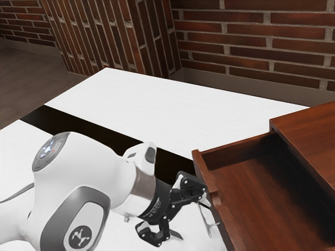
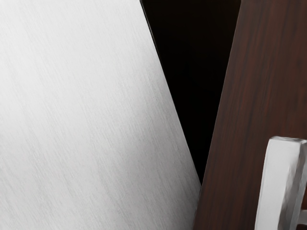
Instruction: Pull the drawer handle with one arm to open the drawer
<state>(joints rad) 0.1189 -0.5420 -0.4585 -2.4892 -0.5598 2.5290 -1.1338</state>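
White table [image 1: 157, 99] w/ dark gap [image 1: 99, 129]; wood drawer unit [image 1: 309, 133] at exterior view's right.

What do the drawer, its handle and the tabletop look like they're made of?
Drawer: seemingly reddish-brown wood, smooth, with dark grain streaks. Handle: probably pale metal, given its silvery sheen. Table: white, faintly brushed streaks; metal or laminate, unclear.

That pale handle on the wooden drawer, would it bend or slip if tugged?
The drawer handle looks like a rigid metal bar, so it probably won't flex. Its smooth, pale finish suggests it may be slippery to grip. It sits fixed to the drawer, so pulling likely drags that along.
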